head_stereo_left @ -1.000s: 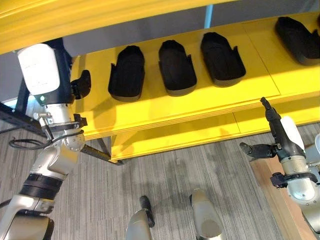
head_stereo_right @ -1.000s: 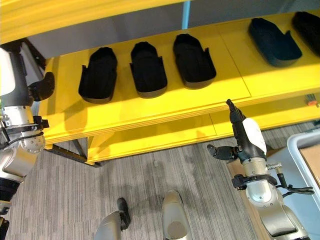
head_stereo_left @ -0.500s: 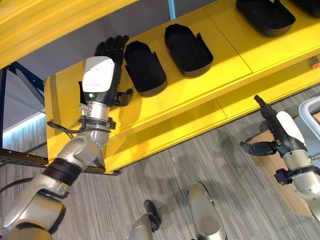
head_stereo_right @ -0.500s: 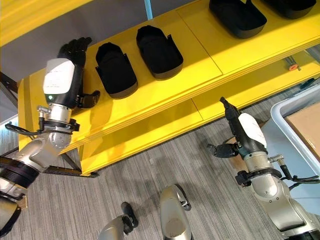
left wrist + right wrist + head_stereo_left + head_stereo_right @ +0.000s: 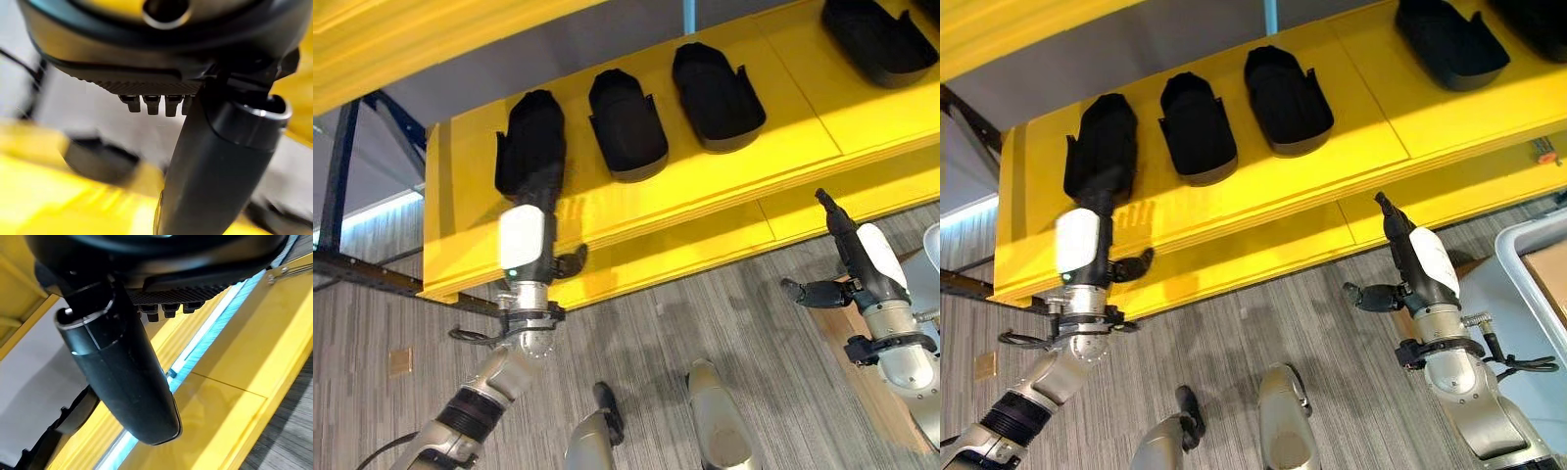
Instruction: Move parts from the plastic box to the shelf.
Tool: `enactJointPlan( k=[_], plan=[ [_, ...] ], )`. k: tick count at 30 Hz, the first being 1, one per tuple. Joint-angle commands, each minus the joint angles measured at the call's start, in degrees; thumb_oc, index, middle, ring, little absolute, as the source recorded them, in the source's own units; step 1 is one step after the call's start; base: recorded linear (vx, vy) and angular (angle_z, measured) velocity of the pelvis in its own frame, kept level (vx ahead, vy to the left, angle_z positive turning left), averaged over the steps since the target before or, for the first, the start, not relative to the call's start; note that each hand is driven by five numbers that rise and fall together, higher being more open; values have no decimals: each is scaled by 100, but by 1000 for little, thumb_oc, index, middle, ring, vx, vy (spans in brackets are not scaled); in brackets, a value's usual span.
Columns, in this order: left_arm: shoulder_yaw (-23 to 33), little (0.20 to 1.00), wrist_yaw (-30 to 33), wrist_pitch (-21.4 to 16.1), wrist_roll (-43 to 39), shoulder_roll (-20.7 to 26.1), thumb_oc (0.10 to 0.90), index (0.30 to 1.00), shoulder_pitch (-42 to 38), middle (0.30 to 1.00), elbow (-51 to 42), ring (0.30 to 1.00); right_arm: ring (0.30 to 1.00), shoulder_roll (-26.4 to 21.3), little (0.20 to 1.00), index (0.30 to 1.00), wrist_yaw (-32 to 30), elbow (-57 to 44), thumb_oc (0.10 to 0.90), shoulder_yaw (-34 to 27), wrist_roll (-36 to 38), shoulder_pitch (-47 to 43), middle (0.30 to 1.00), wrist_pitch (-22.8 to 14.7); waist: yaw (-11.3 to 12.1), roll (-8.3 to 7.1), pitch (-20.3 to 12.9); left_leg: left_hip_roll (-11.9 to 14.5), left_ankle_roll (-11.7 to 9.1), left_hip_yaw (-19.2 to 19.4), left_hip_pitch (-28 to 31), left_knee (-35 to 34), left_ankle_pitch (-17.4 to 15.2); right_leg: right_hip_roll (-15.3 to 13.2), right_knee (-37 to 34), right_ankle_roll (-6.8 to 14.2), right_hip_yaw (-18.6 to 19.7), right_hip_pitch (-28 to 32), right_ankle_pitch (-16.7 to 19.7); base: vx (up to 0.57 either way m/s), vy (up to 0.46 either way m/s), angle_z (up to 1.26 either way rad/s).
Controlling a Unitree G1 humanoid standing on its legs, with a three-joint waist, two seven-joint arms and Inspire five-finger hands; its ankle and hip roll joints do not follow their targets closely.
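Now that the left hand (image 5: 523, 238) has drawn back from the leftmost part (image 5: 530, 145) – fingers straight, empty – that part rests on the shelf (image 5: 705, 176); right hand (image 5: 859, 262) hangs open, idle.

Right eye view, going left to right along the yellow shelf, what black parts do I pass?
First part, by the left hand → second part → third part → fourth part → fifth part, at the right edge.

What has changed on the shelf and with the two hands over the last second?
The left hand has reached in from the shelf's left end, passed over the leftmost black part and is now drawing away from it. The right hand stays open below the yellow shelf; the parts have not moved.
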Motion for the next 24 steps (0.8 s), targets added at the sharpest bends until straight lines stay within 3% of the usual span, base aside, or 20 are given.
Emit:
enactJointPlan(
  k=[1, 5, 11, 16, 24],
  plan=[
    [869, 1000, 1350, 37, 251, 577, 900, 1000, -422, 1000, -78, 1000, 1000, 269, 1000, 1000, -568, -272, 900, -244, -221, -551, 1000, -362, 31, -353, -111, -158, 431, 110, -65, 663, -993, -7, -524, -477, -468, 399, -62, -15, -33, 15],
    [1326, 1000, 1572, 88, 326, 614, 900, 1000, -261, 1000, -175, 1000, 1000, 300, 1000, 1000, -611, -308, 900, -274, -243, -487, 1000, -365, 94, -391, -136, -161, 409, 53, -88, 637, -962, 1, -553, -489, -493, 414, -54, -7, -17, 4],
    [1481, 1000, 1526, -35, 508, 719, 900, 1000, -399, 1000, -190, 1000, 1000, 295, 1000, 1000, -596, -352, 900, -220, -262, -534, 1000, -307, 88, -414, -169, -142, 389, 67, -83, 594, -935, 17, -580, -478, -477, 426, -45, -5, 4, 7],
    [991, 1000, 820, -94, 672, 865, 900, 1000, -966, 1000, 110, 1000, 1000, 168, 1000, 1000, -481, -336, 900, -99, -254, -689, 1000, -296, -40, -391, -214, -99, 382, 182, -23, 548, -926, 8, -648, -439, -422, 459, -6, 9, 40, -1],
    [-45, 1000, 422, -3, 468, 892, 900, 1000, -1766, 1000, 1098, 1000, 1000, -124, 1000, 1000, -247, -69, 900, 55, -183, -1001, 1000, -471, -240, -302, -197, -91, 406, 354, 16, 652, -999, -10, -583, -425, -300, 428, -21, 35, 69, -10]
  ],
)
